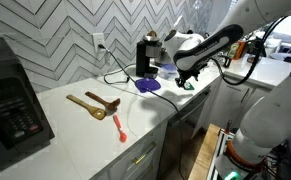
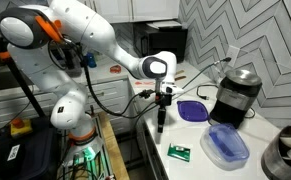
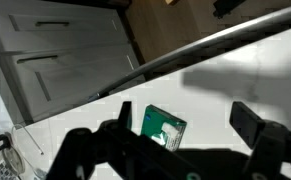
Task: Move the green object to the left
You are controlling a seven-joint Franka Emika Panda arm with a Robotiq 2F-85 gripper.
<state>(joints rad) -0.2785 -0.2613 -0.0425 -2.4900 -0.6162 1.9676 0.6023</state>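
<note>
The green object (image 3: 162, 127) is a small flat bright-green packet lying on the white counter near its front edge. It also shows in both exterior views (image 1: 188, 86) (image 2: 178, 152). My gripper (image 3: 190, 125) is open and empty and hovers above the counter. In the wrist view the packet lies between the fingers, close to the left one. In an exterior view the gripper (image 2: 161, 128) points down, slightly to the left of the packet and above it. In an exterior view the gripper (image 1: 185, 76) is just over it.
A purple flat disc (image 2: 195, 110) and a blue bowl (image 2: 225, 147) lie near the packet. A black coffee machine (image 2: 235, 92) and a metal pot (image 2: 285, 155) stand behind. Wooden spoons (image 1: 93, 104) and a red item (image 1: 119, 128) lie further along the counter.
</note>
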